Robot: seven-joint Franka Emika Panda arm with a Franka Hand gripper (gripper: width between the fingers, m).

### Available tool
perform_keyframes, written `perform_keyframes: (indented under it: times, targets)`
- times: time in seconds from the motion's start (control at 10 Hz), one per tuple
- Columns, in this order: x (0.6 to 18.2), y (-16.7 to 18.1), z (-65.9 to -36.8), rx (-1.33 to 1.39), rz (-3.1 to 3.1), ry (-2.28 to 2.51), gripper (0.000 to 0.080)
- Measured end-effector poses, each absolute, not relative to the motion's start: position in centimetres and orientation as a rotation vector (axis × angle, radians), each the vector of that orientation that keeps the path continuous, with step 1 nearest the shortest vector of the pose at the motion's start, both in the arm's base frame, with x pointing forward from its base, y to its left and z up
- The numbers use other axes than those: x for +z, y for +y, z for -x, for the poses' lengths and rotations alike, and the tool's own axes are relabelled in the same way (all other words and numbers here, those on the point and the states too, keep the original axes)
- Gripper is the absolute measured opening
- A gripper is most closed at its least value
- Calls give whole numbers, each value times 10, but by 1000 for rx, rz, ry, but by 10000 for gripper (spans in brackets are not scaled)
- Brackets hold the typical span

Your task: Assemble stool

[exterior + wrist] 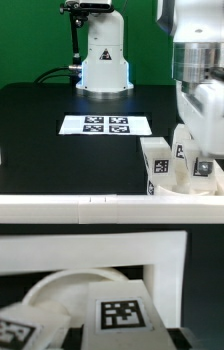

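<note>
Marker board (106,125) mid-table; stool legs (157,160) near exterior view's right front, beside seat (190,178).

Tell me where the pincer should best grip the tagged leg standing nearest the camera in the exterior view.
Probably across the upper half of that leg, coming down from above: it stands upright, blocky and flat-sided, with its top free, while its base meets the seat.

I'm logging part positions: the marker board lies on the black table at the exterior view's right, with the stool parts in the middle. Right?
No, swapped. The exterior view shows the marker board near the middle of the black table, and the stool parts at that view's lower right, under the arm.
</note>
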State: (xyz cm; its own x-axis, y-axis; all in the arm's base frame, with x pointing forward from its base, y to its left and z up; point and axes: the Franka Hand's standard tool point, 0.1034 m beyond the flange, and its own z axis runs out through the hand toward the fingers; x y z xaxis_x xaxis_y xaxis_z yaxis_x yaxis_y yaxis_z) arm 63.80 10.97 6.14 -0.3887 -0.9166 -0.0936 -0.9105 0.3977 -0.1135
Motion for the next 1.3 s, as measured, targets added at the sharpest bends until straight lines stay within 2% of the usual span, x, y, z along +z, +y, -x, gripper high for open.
perform_keyframes:
  times: [0.3,0.5,0.6,0.9,1.0,1.3]
  targets:
    - [61,115,-636,-83,1560,2518,333]
    - [61,115,-636,-92,1630,2476,572]
    - [62,115,-636,-97,1676,2445,625]
    - [98,110,-643,-163,2207,1927,649]
    - [103,111,-645,-179,2322,1779,649]
    - [102,114,-643,-206,2497,1552,648]
